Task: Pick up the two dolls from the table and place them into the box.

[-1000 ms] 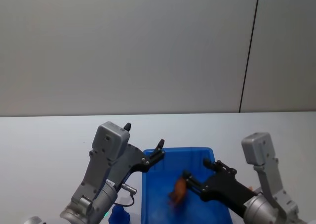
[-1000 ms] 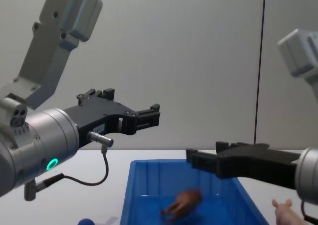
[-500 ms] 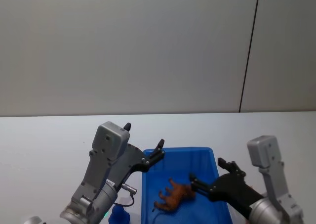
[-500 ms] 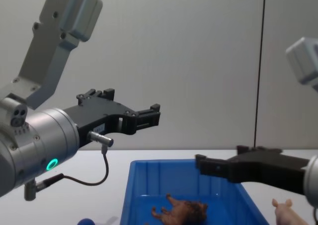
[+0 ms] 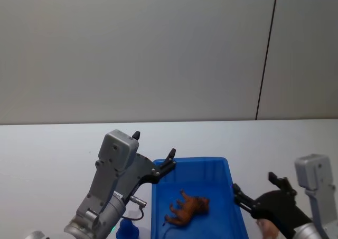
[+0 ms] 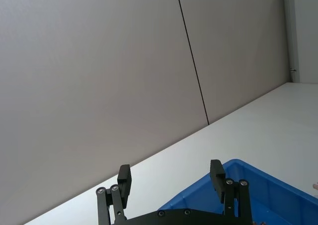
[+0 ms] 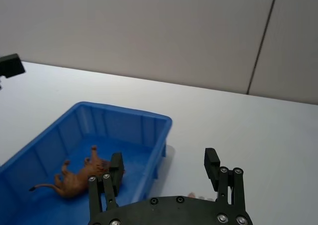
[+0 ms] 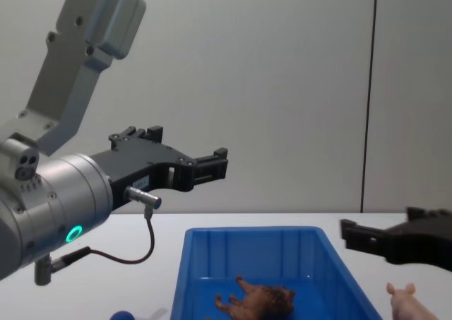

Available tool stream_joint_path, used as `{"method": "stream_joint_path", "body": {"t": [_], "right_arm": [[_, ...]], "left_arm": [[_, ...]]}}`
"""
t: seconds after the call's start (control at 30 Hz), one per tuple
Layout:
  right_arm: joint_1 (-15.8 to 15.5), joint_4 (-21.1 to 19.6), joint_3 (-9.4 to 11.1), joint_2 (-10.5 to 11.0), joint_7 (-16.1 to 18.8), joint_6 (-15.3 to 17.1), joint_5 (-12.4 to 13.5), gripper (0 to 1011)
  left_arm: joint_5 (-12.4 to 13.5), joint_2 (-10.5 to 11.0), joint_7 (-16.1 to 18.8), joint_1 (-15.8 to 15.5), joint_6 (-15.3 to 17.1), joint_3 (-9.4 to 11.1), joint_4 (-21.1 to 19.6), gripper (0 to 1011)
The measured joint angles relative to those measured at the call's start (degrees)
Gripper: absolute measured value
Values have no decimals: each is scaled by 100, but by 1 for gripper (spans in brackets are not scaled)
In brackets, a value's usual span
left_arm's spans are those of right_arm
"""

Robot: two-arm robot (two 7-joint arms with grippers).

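- worktop [image 5: 53, 144]: white. One doll is left on it, to the right of the box.
- box [image 5: 193, 160]: blue bin, centre front. It hasn't shifted in the last second.
- left gripper [image 6: 170, 175]: raised over the box's left rim, fingers spread, empty. No movement in the last second, so treat it as parked.
- right gripper [image 5: 255, 183]: this is what changed. A second ago it was over the box interior. Now it has pulled right, clear of the rim, and hangs above the worktop just beside the box. Fingers are spread with nothing between them.
- brown doll [image 5: 187, 210]: a second ago it was a blur under the right gripper, mid-drop. Now it lies on its side on the box floor, legs splayed, at rest. You can count that one as done.
- pink doll [image 8: 404, 299]: still on the worktop just right of the box, roughly below the right gripper, untouched.
- my read: half the task is in. The right gripper looks lined up for the pink doll, so next you need a descent and a pinch. The doll sits close to the box wall, so watch the inner finger for clearance.
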Motion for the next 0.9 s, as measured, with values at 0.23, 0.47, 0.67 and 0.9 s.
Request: {"method": "stream_joint_path", "body": {"t": [0.23,0.47,0.67,0.9], "right_arm": [[-251,-175,51,105,-380,-1,-11,1001],[-411,-193,84,153,-593,45,-17,1001],[-458,-105,91,157,-628,83,-16,1001],[-473,95,93,127,-617,133,2,1001]], "left_arm": [[0,0,0,0,0,0,0,1001],[0,0,0,0,0,0,0,1001],[0,0,0,0,0,0,0,1001],[0,0,0,0,0,0,0,1001]]}}
